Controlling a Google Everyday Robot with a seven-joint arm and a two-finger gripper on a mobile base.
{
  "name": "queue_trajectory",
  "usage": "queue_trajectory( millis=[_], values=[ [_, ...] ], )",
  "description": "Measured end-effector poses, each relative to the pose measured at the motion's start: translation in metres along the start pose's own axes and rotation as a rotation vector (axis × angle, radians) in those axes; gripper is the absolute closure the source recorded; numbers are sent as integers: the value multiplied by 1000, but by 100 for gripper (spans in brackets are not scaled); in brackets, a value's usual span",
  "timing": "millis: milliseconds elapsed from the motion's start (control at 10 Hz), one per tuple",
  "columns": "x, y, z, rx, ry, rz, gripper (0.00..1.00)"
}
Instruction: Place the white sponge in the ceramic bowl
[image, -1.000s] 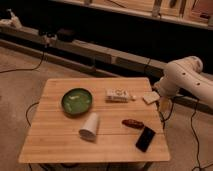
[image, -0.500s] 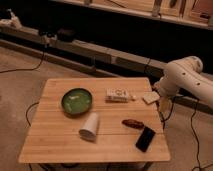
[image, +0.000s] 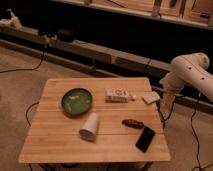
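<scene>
The white sponge is a small cream block lying at the right edge of the wooden table. The ceramic bowl is dark green with a paler inside and sits left of the table's middle; it holds nothing I can make out. My white arm comes in from the right. My gripper hangs just off the table's right edge, close beside the sponge and slightly to its right.
A white box with printed marks lies between bowl and sponge. A white paper cup lies on its side at the front. A reddish-brown item and a black phone lie front right. Cables run across the floor.
</scene>
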Motion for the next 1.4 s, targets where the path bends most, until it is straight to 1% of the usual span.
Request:
queue_trajectory(
  millis=[200, 300, 400, 600, 800, 900, 1100, 1400],
  values=[
    [3, -7, 11, -13, -16, -6, 20],
    [1, -12, 19, -13, -28, -30, 20],
    [0, -17, 24, -5, -39, -46, 20],
    [3, -29, 35, 23, -59, -86, 20],
    [7, -37, 46, 42, -64, -127, 20],
    [9, -38, 54, 48, -68, -155, 20],
    [10, -37, 70, 44, -82, -201, 20],
    [13, -40, 85, 46, -91, -244, 20]
  ],
)
